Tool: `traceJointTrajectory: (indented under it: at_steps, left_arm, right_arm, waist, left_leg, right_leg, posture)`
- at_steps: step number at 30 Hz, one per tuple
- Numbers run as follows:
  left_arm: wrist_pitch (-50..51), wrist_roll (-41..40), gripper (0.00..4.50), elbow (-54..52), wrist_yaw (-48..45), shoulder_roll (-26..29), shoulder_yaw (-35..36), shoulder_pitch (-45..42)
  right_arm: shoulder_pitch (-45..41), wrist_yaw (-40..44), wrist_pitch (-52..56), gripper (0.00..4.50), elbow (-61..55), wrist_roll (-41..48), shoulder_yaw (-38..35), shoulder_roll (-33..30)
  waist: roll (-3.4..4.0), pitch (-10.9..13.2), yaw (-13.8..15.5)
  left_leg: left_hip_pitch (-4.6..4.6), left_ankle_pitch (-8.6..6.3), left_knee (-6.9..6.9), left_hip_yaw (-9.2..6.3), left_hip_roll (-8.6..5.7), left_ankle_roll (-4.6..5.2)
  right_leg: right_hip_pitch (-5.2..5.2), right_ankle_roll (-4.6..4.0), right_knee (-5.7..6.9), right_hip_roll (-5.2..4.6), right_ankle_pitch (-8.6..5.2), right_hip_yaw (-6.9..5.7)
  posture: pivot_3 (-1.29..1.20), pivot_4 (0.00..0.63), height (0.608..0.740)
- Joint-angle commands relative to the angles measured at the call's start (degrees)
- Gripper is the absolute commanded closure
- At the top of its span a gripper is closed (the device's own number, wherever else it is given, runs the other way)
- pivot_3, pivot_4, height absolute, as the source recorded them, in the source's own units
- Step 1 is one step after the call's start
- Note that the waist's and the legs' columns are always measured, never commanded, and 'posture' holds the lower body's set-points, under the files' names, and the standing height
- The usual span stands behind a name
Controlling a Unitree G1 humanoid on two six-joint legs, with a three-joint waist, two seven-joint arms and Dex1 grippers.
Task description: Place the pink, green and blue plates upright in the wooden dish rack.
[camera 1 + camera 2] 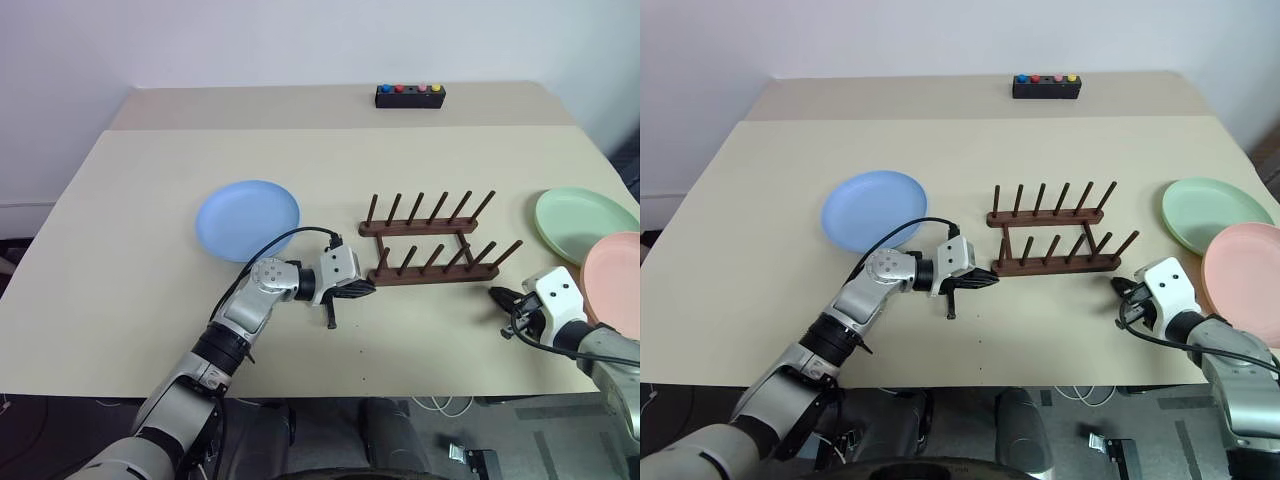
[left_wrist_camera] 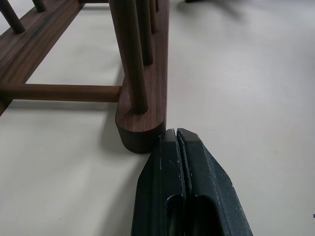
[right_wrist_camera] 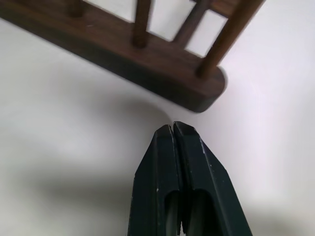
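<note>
Your left gripper (image 2: 178,133) is pressed shut on nothing, its tip against the near rail's left end of the wooden dish rack (image 1: 432,240), and your right gripper (image 3: 173,127), also shut and empty, sits just off that rail's right end. You look to be squaring the rack, since no plate is loaded: the blue plate (image 1: 247,219) lies flat left of the rack, the green plate (image 1: 583,222) and pink plate (image 1: 614,281) flat to its right. Next, open one gripper and take a plate's rim.
</note>
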Motion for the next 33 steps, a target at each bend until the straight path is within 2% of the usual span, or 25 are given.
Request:
traceJointTrajectory:
  at_steps: [1,18,33]
  left_arm:
    - [-1.1,0.2,4.5,0.6,0.8,-0.2,1.1,-1.2]
    - [-6.2,1.6,4.5,8.1,6.5,-0.9,3.7,-4.8]
    - [-10.7,2.7,4.5,15.4,9.2,-2.4,4.8,-9.0]
  right_arm:
    - [-2.2,-0.7,-2.2,4.47,4.4,-1.8,1.1,0.2]
    - [-11.4,-0.1,-10.4,4.47,15.7,-4.2,5.2,1.0]
    - [-18.3,-0.6,-12.9,4.47,21.0,-5.8,7.6,2.1]
  waist:
    - [0.0,0.0,0.0]
    - [-0.03,0.0,-0.4]
    - [-0.04,0.0,-0.5]
  left_leg:
    - [0.02,0.0,0.0,0.0,0.0,0.0]
    - [0.18,0.0,-0.03,0.03,0.0,0.0]
    - [0.19,0.0,-0.06,0.04,0.0,0.0]
  right_leg:
    - [0.02,0.0,0.0,0.0,0.0,0.0]
    - [0.11,0.0,0.01,0.0,0.01,0.02]
    - [0.09,0.0,0.01,0.0,0.01,0.02]
  posture:
    - [0.0,0.15,0.74]
    - [0.0,0.15,0.74]
    - [0.0,0.15,0.74]
